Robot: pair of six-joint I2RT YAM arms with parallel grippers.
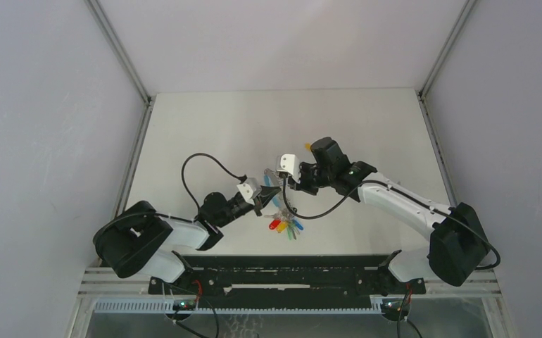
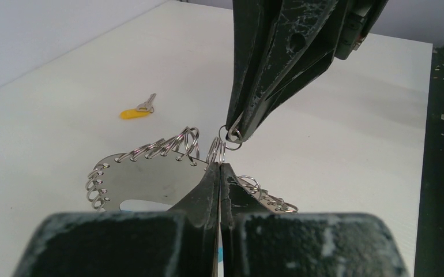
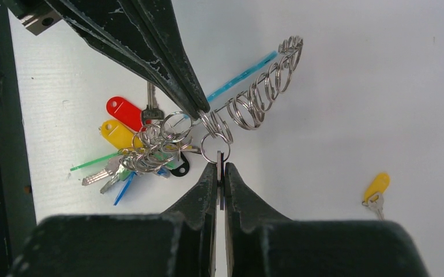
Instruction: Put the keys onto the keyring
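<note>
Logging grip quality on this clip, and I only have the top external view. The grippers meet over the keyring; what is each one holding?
Observer: The left gripper is shut on the edge of the keyring, among its row of wire rings.
Operator: And the right?
Observer: The right gripper is shut on a small split ring that sticks out past its fingertips, beside that row.
Operator: Any loose keys around?
Observer: One yellow-tagged key lies apart on the table.
</note>
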